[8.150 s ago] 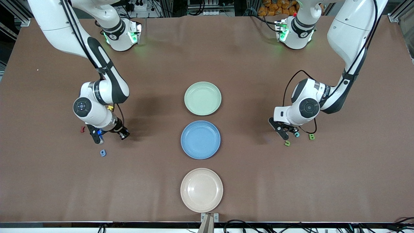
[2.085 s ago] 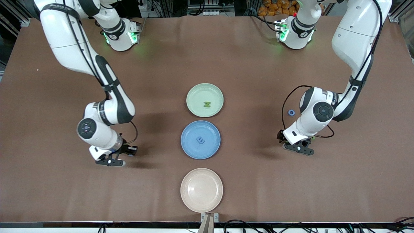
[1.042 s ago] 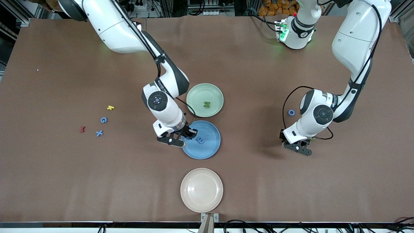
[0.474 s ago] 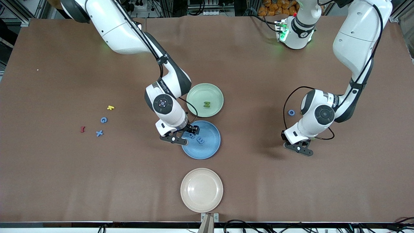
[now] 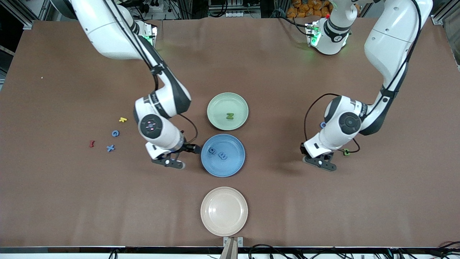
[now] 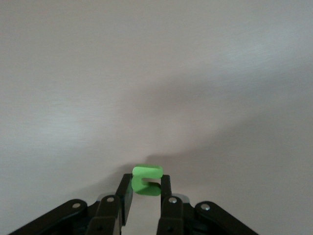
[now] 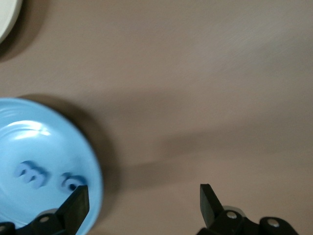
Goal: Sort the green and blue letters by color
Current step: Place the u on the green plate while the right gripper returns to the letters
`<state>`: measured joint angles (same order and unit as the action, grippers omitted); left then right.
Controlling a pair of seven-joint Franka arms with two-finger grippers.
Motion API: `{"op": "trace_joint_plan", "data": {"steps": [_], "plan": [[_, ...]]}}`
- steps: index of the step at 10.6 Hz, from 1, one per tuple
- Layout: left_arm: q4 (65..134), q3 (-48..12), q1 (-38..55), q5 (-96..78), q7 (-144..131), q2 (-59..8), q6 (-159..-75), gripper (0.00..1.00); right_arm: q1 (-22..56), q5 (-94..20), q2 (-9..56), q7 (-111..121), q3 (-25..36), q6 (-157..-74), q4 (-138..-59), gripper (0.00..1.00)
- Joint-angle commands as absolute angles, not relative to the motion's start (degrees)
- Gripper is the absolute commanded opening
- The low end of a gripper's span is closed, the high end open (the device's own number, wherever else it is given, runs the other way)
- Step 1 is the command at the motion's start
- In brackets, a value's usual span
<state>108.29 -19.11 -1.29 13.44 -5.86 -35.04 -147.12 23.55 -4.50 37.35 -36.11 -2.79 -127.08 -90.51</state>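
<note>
Two blue letters lie in the blue plate (image 5: 233, 167), one green letter in the green plate (image 5: 216, 102), and one green piece is pinched.
The left gripper (image 6: 145, 196), over bare table toward the left arm's end, pinches a green u (image 6: 146, 179). The right gripper (image 7: 142, 199) hangs spread beside the blue plate's rim, where g (image 5: 212, 151) and E (image 5: 223, 156) lie; N (image 5: 229, 116) sits in the green plate. G (image 5: 115, 133), x (image 5: 110, 148), a yellow letter (image 5: 123, 119) and a red letter (image 5: 91, 144) cluster toward the right arm's end. The beige plate (image 5: 224, 211) lies nearest the camera, open cloth around it.
</note>
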Motion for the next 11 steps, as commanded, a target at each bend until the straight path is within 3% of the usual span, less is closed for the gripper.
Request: {"op": "trace_joint_plan", "data": {"steps": [1,4,11], "plan": [[108.8,-25.3,-0.5,13.6,-19.9,-33.3,-144.8,0.00,17.8,-3.8,30.9,-26.4,-3.3,-127.4,-98.2,1.00],[108.5,-25.5,7.0,14.2,-36.4,-33.3,-144.3,0.00,11.7,-3.0,27.3,-13.5,-2.3,-134.1,-106.1,1.00],[102.0,-24.9,25.4,14.3,-65.6,-36.6,-144.1,0.00,1.3,-2.8,27.3,16.3,2.9,-140.4,-111.4,1.00]]}}
